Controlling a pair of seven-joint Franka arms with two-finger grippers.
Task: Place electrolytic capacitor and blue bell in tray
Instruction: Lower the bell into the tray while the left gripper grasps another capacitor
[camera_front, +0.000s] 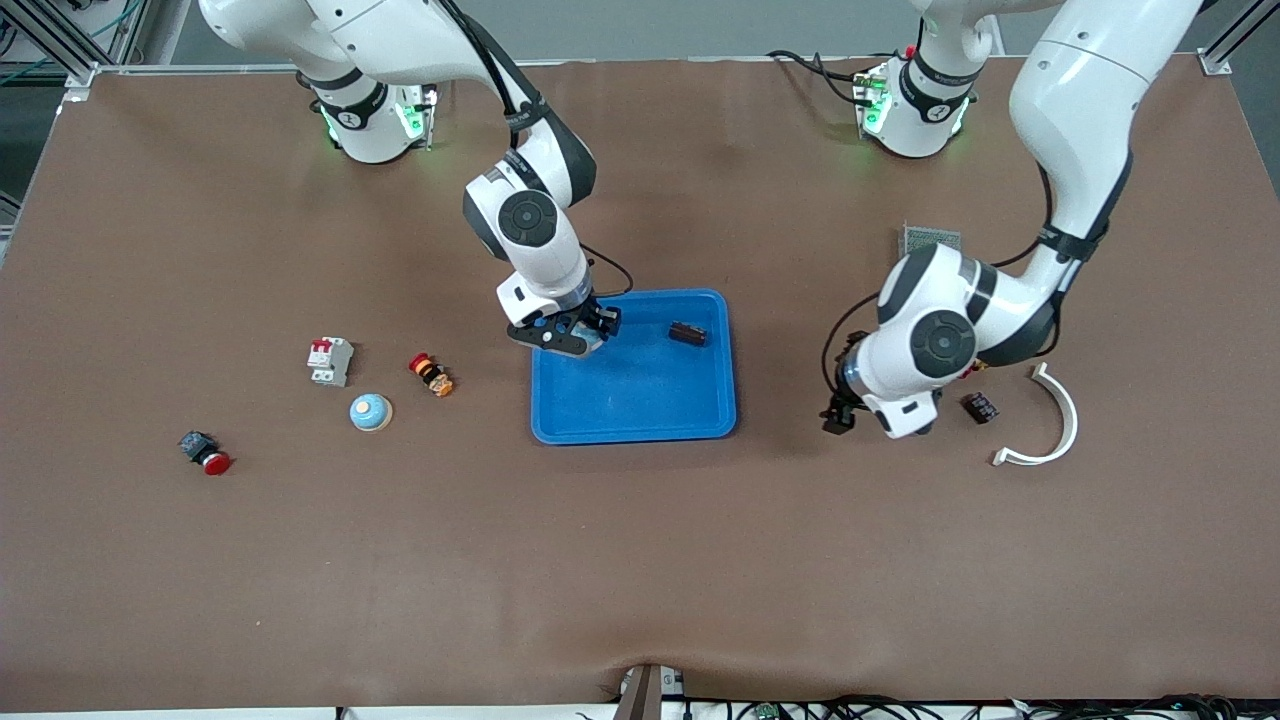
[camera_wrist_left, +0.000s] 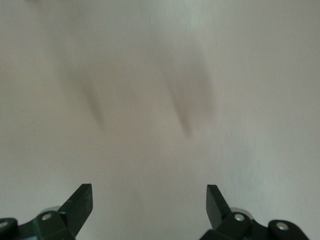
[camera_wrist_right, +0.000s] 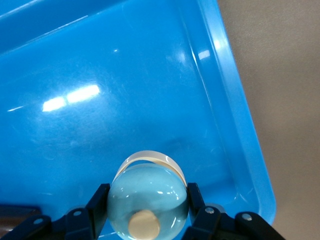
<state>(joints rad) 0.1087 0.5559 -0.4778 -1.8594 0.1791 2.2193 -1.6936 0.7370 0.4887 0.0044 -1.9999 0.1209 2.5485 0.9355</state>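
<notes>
My right gripper (camera_front: 575, 335) is shut on a light-blue bell (camera_wrist_right: 147, 200) with a tan button; its fingers (camera_wrist_right: 98, 205) press the bell's sides. It holds the bell low over the blue tray (camera_front: 640, 432), at the corner toward the right arm's end and farther from the front camera. The tray's rim (camera_wrist_right: 235, 125) shows beside the bell. A small dark part (camera_front: 687, 334) lies in the tray. My left gripper (camera_front: 838, 418) is open and empty over bare table beside the tray, toward the left arm's end; its wrist view (camera_wrist_left: 149, 192) shows only tabletop.
A second light-blue bell (camera_front: 370, 412), a white breaker (camera_front: 329, 360), a red-orange part (camera_front: 431, 375) and a red push button (camera_front: 205, 453) lie toward the right arm's end. A dark part (camera_front: 980, 407), a white curved piece (camera_front: 1050, 425) and a small board (camera_front: 930, 240) lie near the left arm.
</notes>
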